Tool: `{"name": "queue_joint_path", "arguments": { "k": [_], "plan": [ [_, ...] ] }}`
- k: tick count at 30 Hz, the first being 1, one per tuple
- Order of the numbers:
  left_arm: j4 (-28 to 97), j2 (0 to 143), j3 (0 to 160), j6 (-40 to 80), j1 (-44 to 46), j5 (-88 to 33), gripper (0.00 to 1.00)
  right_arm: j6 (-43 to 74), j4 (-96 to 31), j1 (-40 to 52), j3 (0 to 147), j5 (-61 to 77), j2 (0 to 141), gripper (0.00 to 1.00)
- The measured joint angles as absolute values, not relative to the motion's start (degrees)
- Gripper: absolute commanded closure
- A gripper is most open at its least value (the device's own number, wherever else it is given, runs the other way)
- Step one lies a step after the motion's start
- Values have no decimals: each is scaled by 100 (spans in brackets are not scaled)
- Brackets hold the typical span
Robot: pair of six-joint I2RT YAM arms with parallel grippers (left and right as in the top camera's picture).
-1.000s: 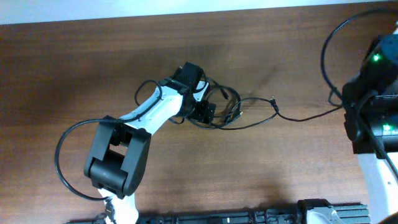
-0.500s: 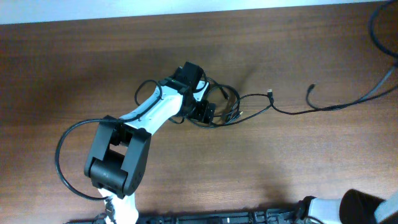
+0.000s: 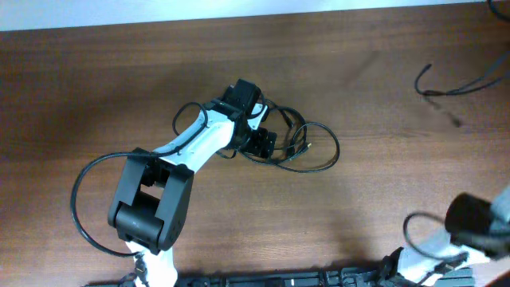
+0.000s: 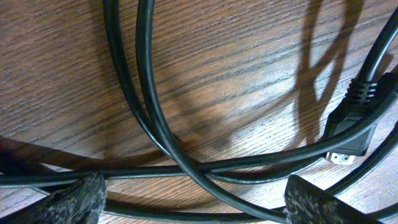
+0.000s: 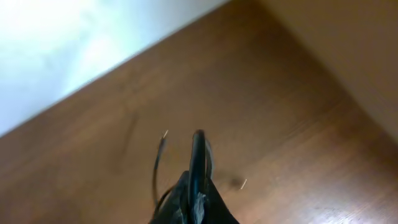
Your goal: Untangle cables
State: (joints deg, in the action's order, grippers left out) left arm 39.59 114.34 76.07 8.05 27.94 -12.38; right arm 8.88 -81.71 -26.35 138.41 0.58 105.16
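A coil of thin black cables (image 3: 307,147) lies at mid-table. My left gripper (image 3: 261,143) rests low on its left side. In the left wrist view its fingers (image 4: 196,208) are open and straddle several crossing cable strands (image 4: 155,118), with a small plug end (image 4: 351,134) at the right. My right gripper (image 5: 196,199) is shut on one thin black cable (image 5: 199,155) and holds it well above the table. That cable (image 3: 446,84) shows at the overhead's top right, apart from the coil, with its free end hanging.
The wooden table (image 3: 119,80) has a pale wall along its far edge. Part of the raised right arm (image 3: 478,219) shows at the bottom right. The left arm's thick black wire (image 3: 80,199) loops at the left.
The right arm pulled one cable out of the coil, to the right and up off the table. The coil's remaining loop closed into a ring. The left gripper stayed in place.
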Motion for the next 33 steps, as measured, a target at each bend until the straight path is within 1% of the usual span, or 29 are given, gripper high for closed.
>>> {"name": "queue_joint_path", "arguments": {
  "k": [2,3,4,5,6,7,9,13,15,17,18,21,22,24,26,28,30,31,32,33],
  "plan": [
    [3962,11434,7607,803,2794,-1240,7,858,-8162,-2731,13837,91,11078,96],
    [3962,11434,7607,803,2794,-1240,7,843,-8147,-2849,13760,141,11308,91],
    [3962,11434,7607,803,2794,-1240,7,845,-8149,-2906,13629,152,11410,78],
    [3962,11434,7607,803,2794,-1243,7,821,-8128,-2936,13465,163,11437,53],
    [3959,11434,7607,803,2794,-1243,7,794,-8110,-2961,13231,167,11450,24],
    [3959,11434,7607,803,2794,-1243,7,790,-8086,-2978,12995,183,11452,10],
    [3962,11434,7607,803,2794,-1240,7,775,-8138,-3046,12676,209,11472,10],
    [3962,11434,7607,803,2794,-1243,7,904,-8842,-3131,12652,255,11472,10],
    [3962,11434,7607,803,2794,-1240,7,926,-9231,-3131,12645,548,11472,12],
    [3962,11434,7607,803,2794,-1243,7,902,-9692,-3129,12641,775,11472,12],
    [3962,11434,7607,803,2794,-1243,7,867,-9699,-3122,12613,882,11472,12],
    [3962,11434,7607,803,2794,-1245,7,423,-9688,-2593,11782,1262,11415,14],
    [3964,11434,7607,803,2794,-1243,7,248,-9651,-2128,11332,1337,11406,14],
    [3962,11434,7609,805,2794,-1245,7,126,-9397,-1590,10895,1321,11373,20],
    [3964,11437,7607,801,2794,-1243,7,145,-9037,-978,10291,1317,11354,21],
    [3964,11437,7607,803,2794,-1243,7,375,-8626,-749,9489,1190,11161,21],
    [3966,11439,7614,808,2794,-1245,7,633,-7848,-596,8215,799,10219,21],
    [3964,11441,7616,814,2794,-1249,7,690,-6862,-381,7518,707,9544,20],
    [3966,11445,7623,819,2794,-1245,7,714,-6326,-32,6904,670,8849,14],
    [3966,11445,7623,819,2794,-1256,7,729,-5690,231,6552,646,8493,14]
  ]
}}
